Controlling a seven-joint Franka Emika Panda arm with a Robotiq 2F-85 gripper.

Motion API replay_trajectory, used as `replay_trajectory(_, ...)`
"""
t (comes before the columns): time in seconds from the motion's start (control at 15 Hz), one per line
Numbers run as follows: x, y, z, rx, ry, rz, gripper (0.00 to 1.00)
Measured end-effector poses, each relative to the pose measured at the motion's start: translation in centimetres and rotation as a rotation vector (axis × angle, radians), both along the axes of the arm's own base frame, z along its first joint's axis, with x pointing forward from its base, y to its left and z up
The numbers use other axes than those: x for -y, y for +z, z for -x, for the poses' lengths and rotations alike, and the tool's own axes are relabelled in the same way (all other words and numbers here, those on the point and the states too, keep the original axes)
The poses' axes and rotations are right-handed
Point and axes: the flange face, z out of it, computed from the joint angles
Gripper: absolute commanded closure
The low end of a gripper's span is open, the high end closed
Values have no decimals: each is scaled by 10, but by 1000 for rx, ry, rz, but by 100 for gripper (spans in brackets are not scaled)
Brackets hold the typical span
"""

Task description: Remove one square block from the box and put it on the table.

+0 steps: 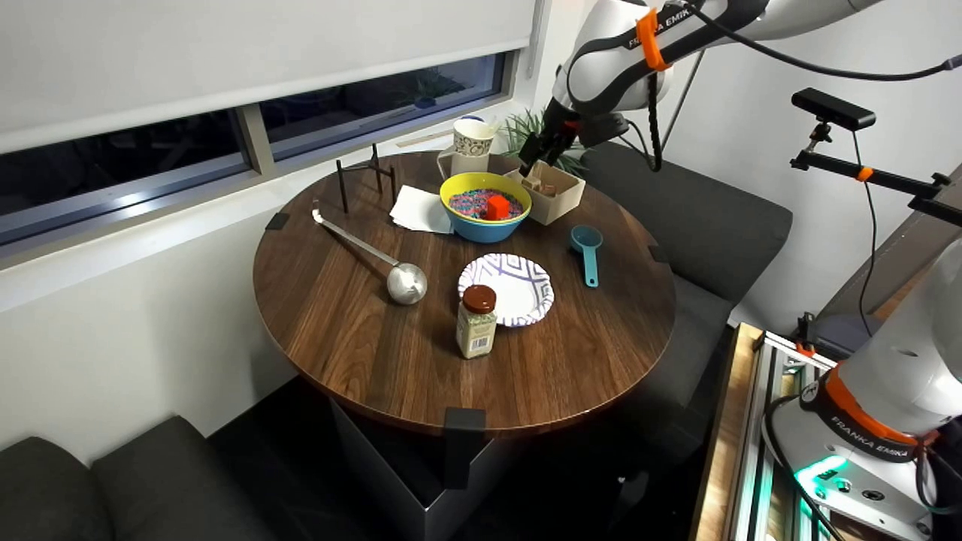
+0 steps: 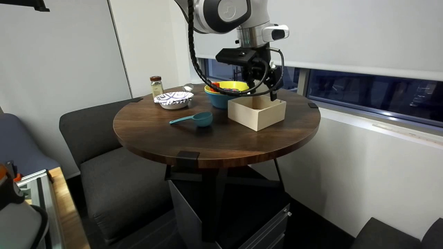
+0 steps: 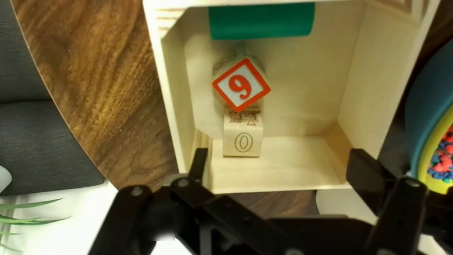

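1. At the middle of the wrist view, the box [image 3: 371, 78] is seen from above. Two blocks can be made out inside: a pale block [image 3: 243, 136] with a round mark, and a red-edged block [image 3: 241, 85] with a number.

2. The gripper [image 3: 277, 157] is spread wide at the bottom of that frame, and nothing is held in it. Whether the box is touched by it cannot be told.

3. One block, it seems, is about to be reached for. The pale block may be easier, as it is placed nearer the fingers [image 3: 199, 163], with its sides nearly lined up with them. It should be pinched gently by its two flat sides. For the red-edged block, a turn of the wrist would be needed.

4. Part of the left wall is hidden behind a finger at the lower left, so that side could be bumped. On the right, the blue bowl [image 3: 426, 99] is set just beside the box.

5. Before any move sideways, the block should be lifted well above the walls. Bare wood of the table [image 1: 594, 353] is shown below the scoop [image 1: 588, 244] in an exterior view; the block can be put there, in from the round edge.
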Motion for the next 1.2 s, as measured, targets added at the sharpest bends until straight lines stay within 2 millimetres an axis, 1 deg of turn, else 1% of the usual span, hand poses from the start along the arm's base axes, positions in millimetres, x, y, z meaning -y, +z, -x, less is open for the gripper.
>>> replay_trajectory(0.27,-2,-17,-5,-1,-19,0,0)
replay_trajectory(0.33,-2,-20,-6,-5,-29,-1,3)
replay_trajectory(0.47,0,-26,-7,-13,-46,-4,7)
replay_trajectory(0.67,1,-31,-7,-20,-69,-8,12)
replay_trajectory(0.73,2,-32,-8,-21,-73,-7,12)
replay_trajectory(0.8,3,-33,-8,-23,-78,-5,17)
replay_trajectory(0.87,3,-34,-9,-24,-80,-4,19)
replay_trajectory(0.93,3,-34,-9,-24,-82,-2,25)
replay_trajectory(1.0,3,-35,-9,-25,-83,-2,26)
replay_trajectory(1.13,3,-36,-10,-26,-86,0,46)
replay_trajectory(1.2,3,-36,-10,-27,-86,1,43)
